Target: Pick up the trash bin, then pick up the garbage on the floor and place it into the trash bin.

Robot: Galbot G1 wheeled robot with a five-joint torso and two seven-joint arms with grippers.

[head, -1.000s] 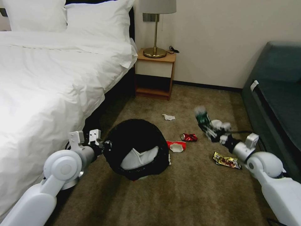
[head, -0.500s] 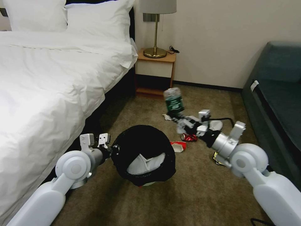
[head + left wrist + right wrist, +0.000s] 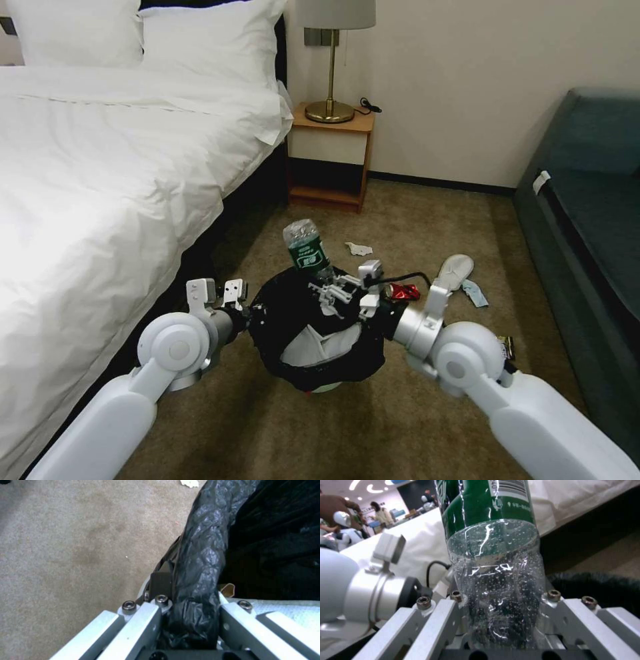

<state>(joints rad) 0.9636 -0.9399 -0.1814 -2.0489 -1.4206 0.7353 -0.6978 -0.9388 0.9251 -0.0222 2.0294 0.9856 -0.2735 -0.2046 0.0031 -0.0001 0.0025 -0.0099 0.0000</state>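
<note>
The left gripper (image 3: pixel 248 310) is pinching the bag-covered rim of the trash bin (image 3: pixel 293 320), one finger (image 3: pixel 140 627) sitting outside the black liner and the other inside. The bin is hanging tilted above the carpet (image 3: pixel 413 427), close to the side of the bed (image 3: pixel 100 200), with white paper (image 3: pixel 320 347) lying inside it.

The right gripper (image 3: pixel 331 293) is reaching over the bin's far rim, its fingers (image 3: pixel 573 625) clamping the clear lower part of the green-labelled plastic bottle (image 3: pixel 305 248) (droplets are clinging to the inside of it). The bottle is standing nearly upright above the bin's opening, leaning slightly toward the bed.

On the carpet beyond the bin, a crushed red can (image 3: pixel 404 291) is lying just beside the right wrist, a crumpled white tissue (image 3: pixel 359 249) is sitting farther toward the nightstand (image 3: pixel 330 157), and a white slipper (image 3: pixel 456 270) is resting near the sofa (image 3: pixel 587 220). A gold wrapper (image 3: pixel 508 347) is peeking out from behind the right arm
</note>
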